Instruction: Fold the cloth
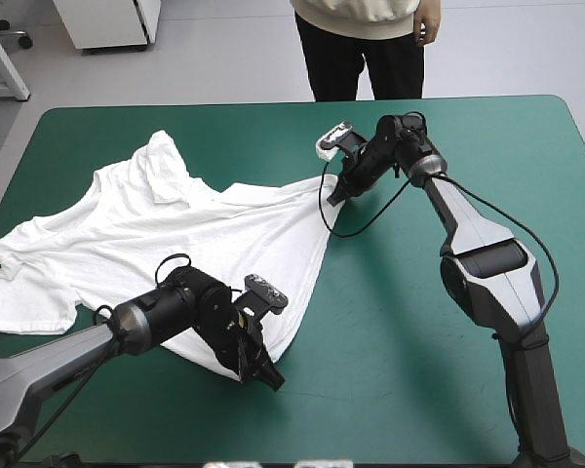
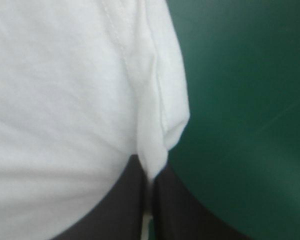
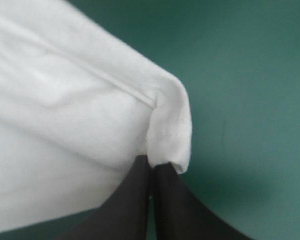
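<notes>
The white T-shirt (image 1: 146, 244) lies spread over the left half of the teal-green table, rumpled, its hem side pulled toward the middle. My left gripper (image 1: 258, 369) pinches the near hem corner, fingers all but shut with the cloth (image 2: 90, 90) between them. Farther back, my right gripper (image 1: 333, 195) grips the far hem corner, and a folded corner of white fabric (image 3: 90, 115) bulges just past its black fingertips (image 3: 145, 175). Between the two grippers the hem runs in a taut line.
Bare teal-green cover (image 1: 439, 390) lies to the right of the shirt and along the table's near edge. One sleeve (image 1: 15, 302) reaches the table's left edge.
</notes>
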Robot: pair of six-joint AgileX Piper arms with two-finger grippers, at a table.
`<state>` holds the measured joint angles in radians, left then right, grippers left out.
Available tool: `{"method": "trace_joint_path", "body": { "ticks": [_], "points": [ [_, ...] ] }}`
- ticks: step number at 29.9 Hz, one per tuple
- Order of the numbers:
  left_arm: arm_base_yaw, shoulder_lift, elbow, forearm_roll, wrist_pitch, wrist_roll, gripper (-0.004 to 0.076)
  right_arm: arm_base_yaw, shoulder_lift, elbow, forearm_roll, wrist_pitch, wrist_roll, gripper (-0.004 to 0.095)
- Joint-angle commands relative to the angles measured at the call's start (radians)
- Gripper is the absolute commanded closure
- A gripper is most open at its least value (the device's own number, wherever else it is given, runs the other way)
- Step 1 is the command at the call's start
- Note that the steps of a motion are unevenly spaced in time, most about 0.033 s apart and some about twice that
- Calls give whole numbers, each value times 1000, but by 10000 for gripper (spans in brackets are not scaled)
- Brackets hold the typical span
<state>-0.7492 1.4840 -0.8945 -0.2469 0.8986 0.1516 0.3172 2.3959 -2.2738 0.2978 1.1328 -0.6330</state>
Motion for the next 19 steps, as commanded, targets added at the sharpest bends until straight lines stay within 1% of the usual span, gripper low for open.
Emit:
{"method": "trace_joint_path", "body": {
  "ticks": [1, 5, 10, 13, 19],
  "points": [
    [-10, -95, -22, -12, -4, -33, 733, -6, -153, -19, -40, 117, 69, 919],
    [-8, -163, -46, 61, 35, -64, 733, -6, -289, -14, -16, 117, 138, 919],
    [-8, -209, -164, 262, 65, -129, 733, -6, -476, -14, 23, 117, 219, 919],
    [-6, -211, -284, 393, 66, -152, 733, -6, -599, -14, 35, 117, 236, 920],
    [-6, -188, -601, 684, 49, -166, 733, -6, -807, -14, 26, 102, 242, 921]
  ]
}}
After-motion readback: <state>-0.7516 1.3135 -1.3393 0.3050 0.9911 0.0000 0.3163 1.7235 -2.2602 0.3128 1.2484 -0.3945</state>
